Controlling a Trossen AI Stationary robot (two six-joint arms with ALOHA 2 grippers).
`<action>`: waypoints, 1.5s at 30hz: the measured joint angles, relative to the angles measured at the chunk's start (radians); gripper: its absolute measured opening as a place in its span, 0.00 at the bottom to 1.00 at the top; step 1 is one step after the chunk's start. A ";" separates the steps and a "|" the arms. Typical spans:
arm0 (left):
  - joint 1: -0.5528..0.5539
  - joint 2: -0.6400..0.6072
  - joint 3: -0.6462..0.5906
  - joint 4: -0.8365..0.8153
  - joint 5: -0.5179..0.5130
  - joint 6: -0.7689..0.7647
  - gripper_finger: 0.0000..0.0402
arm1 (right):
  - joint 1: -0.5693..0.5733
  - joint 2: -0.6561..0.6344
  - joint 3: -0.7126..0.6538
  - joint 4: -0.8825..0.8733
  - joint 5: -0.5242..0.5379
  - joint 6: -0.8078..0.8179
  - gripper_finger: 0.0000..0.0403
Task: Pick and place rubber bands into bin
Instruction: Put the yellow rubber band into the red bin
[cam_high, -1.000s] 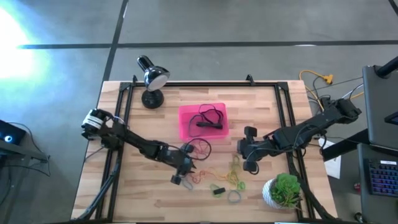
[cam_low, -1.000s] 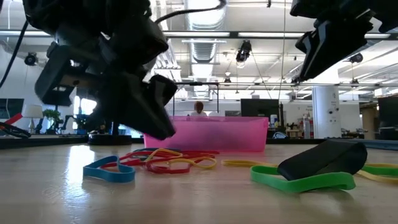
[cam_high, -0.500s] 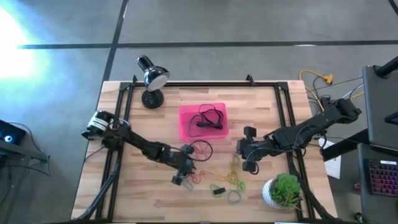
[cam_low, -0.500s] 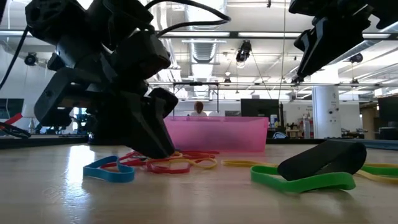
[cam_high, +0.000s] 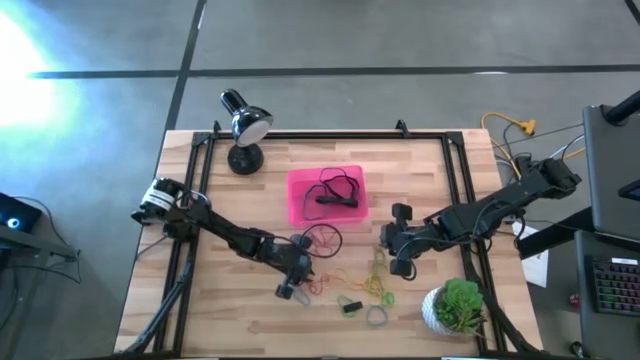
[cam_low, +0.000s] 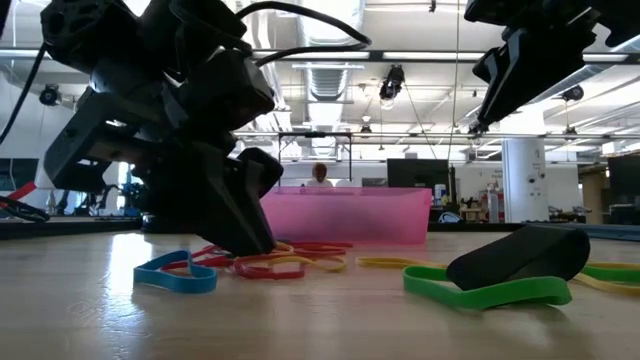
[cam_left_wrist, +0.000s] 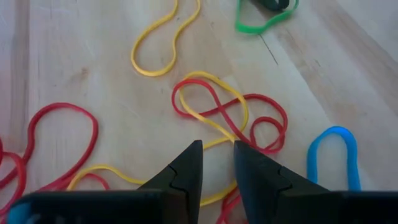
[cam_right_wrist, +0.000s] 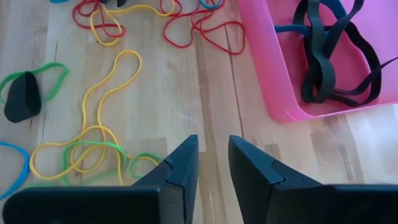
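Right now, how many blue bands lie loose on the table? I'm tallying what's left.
2 that I can tell: one blue band beside the left pincer, and a second blue band near the plant pot. Others may be hidden.

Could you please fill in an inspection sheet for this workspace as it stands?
Surface: wooden table.
Job's things: pink bin holds black bands; loose rubber bands in red, yellow, green and blue lie on the wood in front of it.
Clutter: desk lamp at the back left, potted plant at the front right.
Grippers: left gripper narrowly open, low over the red and yellow bands; right gripper narrowly open, raised beside the bin.
Cables: yellow cables off the back right corner.
Surroundings: a person beyond the bin.
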 joint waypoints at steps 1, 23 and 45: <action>0.000 0.000 0.000 0.000 0.001 -0.008 0.19 | 0.000 0.000 0.000 0.000 0.000 0.000 0.19; 0.001 -0.023 0.000 -0.083 -0.190 0.005 0.19 | 0.000 0.000 0.000 0.001 -0.002 0.000 0.18; 0.016 -0.135 -0.029 -0.167 -0.274 -0.088 0.19 | 0.000 0.001 -0.007 0.023 -0.002 -0.004 0.17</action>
